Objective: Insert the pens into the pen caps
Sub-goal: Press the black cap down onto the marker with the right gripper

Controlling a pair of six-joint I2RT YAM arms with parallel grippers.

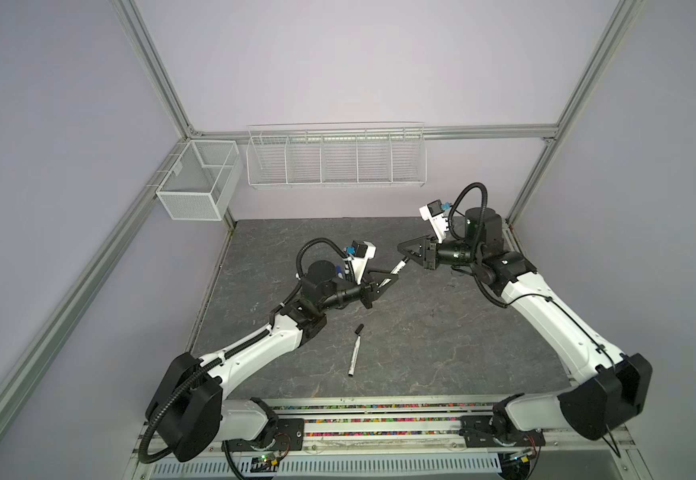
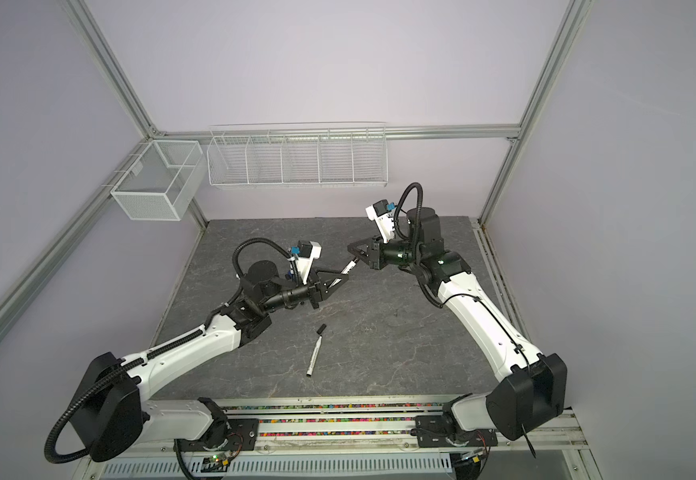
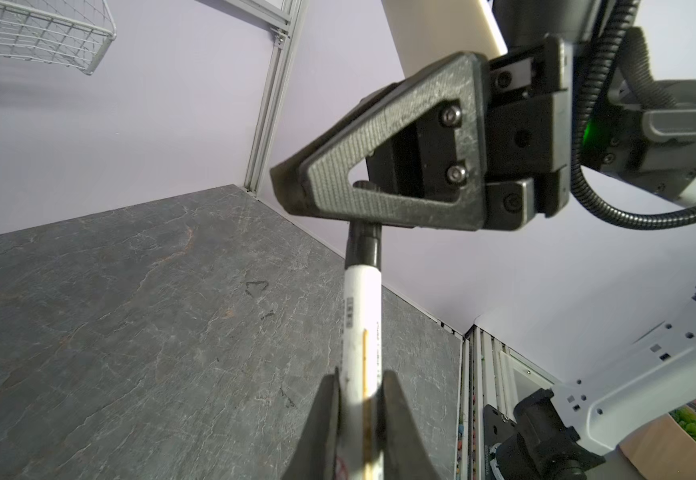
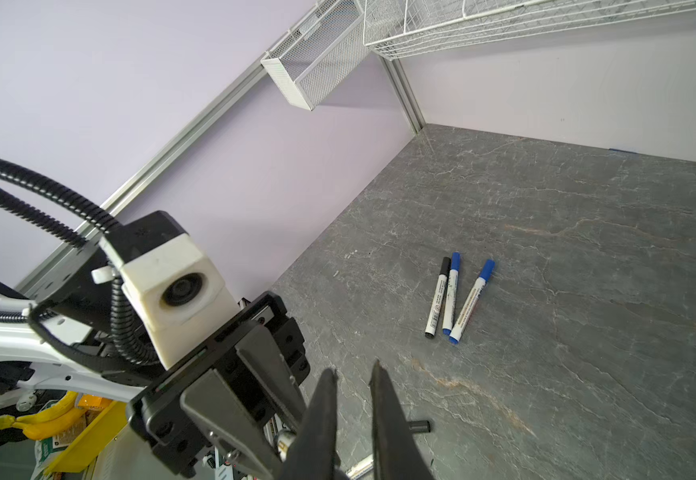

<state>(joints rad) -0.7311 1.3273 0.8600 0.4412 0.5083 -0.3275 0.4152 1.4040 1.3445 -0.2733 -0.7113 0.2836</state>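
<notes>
Above the middle of the worktop [image 1: 421, 332], clear of its surface: one held pen [image 1: 398, 267] with a white printed barrel. In both top views it bridges the gap between the two arms.
- Left gripper [image 1: 392, 277]: jaws closed on the barrel.
- Right gripper [image 1: 402, 251]: jaws closed on the held cap [image 3: 363, 245], which is black and sits on the pen's far end. The left wrist view shows this cap plainly, running up behind the right gripper. In the top views it is a dark speck.

On the worktop, nearer the arm bases:
- One loose pen [image 1: 354, 356], lying flat with no cap on it.
- One loose cap [image 1: 359, 329], black, just beyond the pen's tip and apart from it. The right wrist view shows this cap lying on its side, but little of the pen.

On the worktop behind the left arm, seen whole only in the right wrist view:
- One black-capped pen [image 4: 438, 297].
- One blue-capped pen [image 4: 451, 291].
- A second blue-capped pen [image 4: 473, 300], fanned out from the other two, with the lower ends close together.

In the top views only a blue cap end [image 1: 340, 271] shows past the arm.
</notes>
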